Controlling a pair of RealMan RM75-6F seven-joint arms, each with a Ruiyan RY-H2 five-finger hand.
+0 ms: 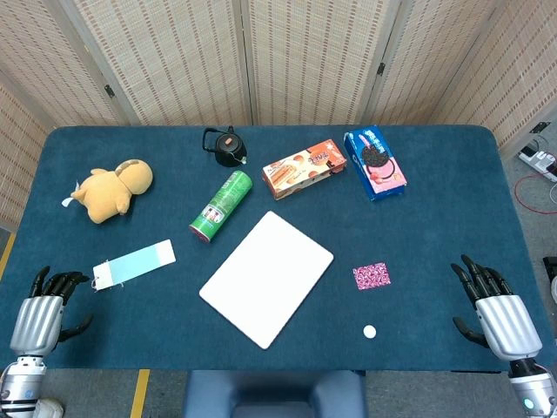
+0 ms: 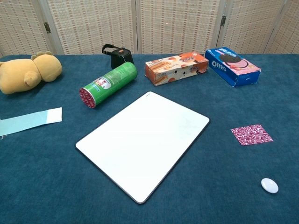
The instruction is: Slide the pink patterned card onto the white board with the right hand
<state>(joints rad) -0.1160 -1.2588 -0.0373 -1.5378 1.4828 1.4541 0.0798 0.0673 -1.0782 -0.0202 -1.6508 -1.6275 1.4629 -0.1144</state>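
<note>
The pink patterned card (image 1: 372,276) (image 2: 251,134) lies flat on the blue table, just right of the white board (image 1: 266,276) (image 2: 145,142) and apart from it. My right hand (image 1: 492,309) hovers over the table's front right corner, fingers apart and holding nothing, well to the right of the card. Over the front left corner hovers my left hand (image 1: 43,309), also empty, its fingers slightly curled but spread. Neither hand shows in the chest view.
A small white disc (image 1: 370,331) (image 2: 269,185) lies in front of the card. Behind the board are a green can (image 1: 221,205), black teapot (image 1: 226,146), orange snack box (image 1: 304,169) and Oreo box (image 1: 375,163). A plush toy (image 1: 111,189) and light blue strip (image 1: 135,263) lie left.
</note>
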